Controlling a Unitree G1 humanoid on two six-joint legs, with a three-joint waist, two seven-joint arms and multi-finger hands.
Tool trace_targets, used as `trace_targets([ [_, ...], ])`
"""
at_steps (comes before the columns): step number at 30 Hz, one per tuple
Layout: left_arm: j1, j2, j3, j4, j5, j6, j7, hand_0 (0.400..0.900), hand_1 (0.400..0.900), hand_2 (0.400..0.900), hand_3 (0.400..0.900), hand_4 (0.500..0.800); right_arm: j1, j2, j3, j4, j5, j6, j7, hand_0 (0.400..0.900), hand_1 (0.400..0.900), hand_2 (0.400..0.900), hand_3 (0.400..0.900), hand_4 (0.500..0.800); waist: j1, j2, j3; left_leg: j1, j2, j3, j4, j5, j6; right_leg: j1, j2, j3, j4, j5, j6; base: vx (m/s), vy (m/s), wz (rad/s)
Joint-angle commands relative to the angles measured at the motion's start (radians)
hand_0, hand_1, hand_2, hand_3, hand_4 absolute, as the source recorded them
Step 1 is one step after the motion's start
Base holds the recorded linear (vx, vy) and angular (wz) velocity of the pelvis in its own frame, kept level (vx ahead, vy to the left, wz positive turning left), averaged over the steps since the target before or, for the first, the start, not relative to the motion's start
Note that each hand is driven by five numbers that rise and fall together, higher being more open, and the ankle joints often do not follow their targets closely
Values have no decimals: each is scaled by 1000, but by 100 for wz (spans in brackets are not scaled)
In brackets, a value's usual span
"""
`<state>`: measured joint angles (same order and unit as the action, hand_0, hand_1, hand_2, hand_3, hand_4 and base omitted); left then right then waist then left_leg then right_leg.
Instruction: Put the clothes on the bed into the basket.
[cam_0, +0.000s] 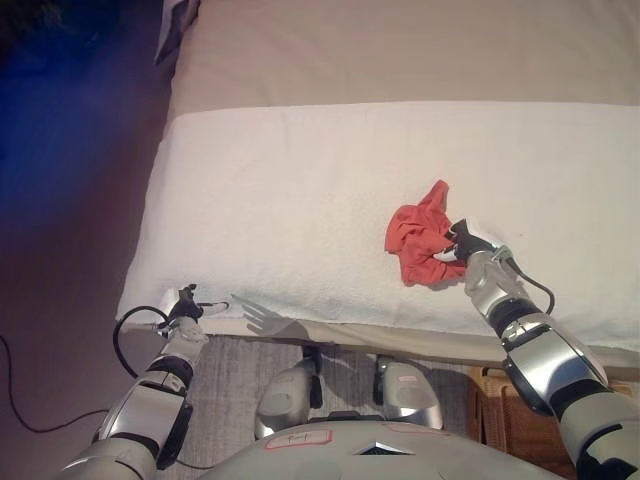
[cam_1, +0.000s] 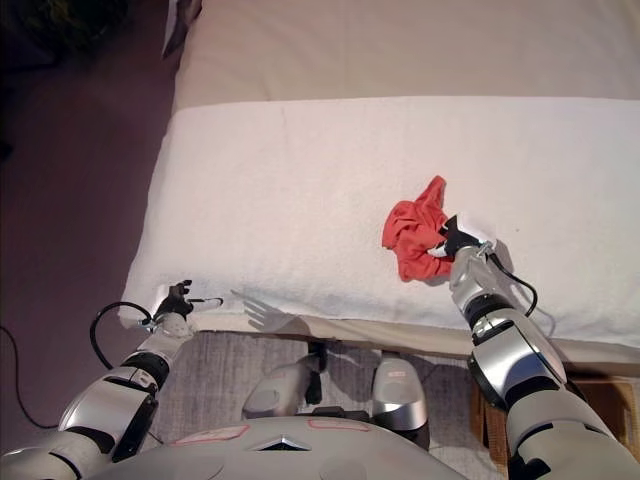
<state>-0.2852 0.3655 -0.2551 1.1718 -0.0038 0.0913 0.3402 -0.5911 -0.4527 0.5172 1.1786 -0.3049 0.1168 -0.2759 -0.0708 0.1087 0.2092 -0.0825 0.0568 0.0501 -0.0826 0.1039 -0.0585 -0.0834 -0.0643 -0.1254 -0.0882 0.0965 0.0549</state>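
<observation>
A crumpled red garment (cam_0: 418, 240) lies on the white blanket (cam_0: 300, 200) of the bed, right of the middle. My right hand (cam_0: 463, 246) reaches in from the lower right and touches the garment's right edge, its fingers curled into the cloth (cam_1: 440, 245). My left hand (cam_0: 187, 303) rests at the bed's near left corner with its fingers stretched out, holding nothing. The basket (cam_0: 490, 400) shows only as a brown woven corner on the floor under my right arm.
Beyond the white blanket the bed continues as a beige sheet (cam_0: 400, 50). A fold of cloth hangs down at the bed's far left edge. Grey carpet (cam_0: 230, 370) lies below the bed's near edge, dark floor to the left.
</observation>
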Motion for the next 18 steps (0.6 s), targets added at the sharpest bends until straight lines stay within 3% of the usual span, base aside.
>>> trace_targets([
  [1,-31,28,-28,75,41,6,29,900,900,900,900,800,-75,-131,-41,75,3,19,-53,400,400,400,400,500,-17,-24,-73,95,7,92,-5,-114,-23,17,-38,67,1,-60,56,30,-10,-50],
  [13,-50,138,26,49,34,5,-20,900,900,900,900,800,1,-445,-205,239,-46,60,7,400,400,400,400,500,-76,-25,-121,192,14,213,-5,-153,-15,33,-13,182,1,-46,76,10,-4,-44],
  [18,-36,161,35,32,48,5,-40,900,900,900,900,800,69,-503,-280,265,-34,62,18,400,400,400,400,500,-97,-12,-121,204,17,236,-5,-154,-17,32,-8,196,1,-44,80,12,-8,-14],
])
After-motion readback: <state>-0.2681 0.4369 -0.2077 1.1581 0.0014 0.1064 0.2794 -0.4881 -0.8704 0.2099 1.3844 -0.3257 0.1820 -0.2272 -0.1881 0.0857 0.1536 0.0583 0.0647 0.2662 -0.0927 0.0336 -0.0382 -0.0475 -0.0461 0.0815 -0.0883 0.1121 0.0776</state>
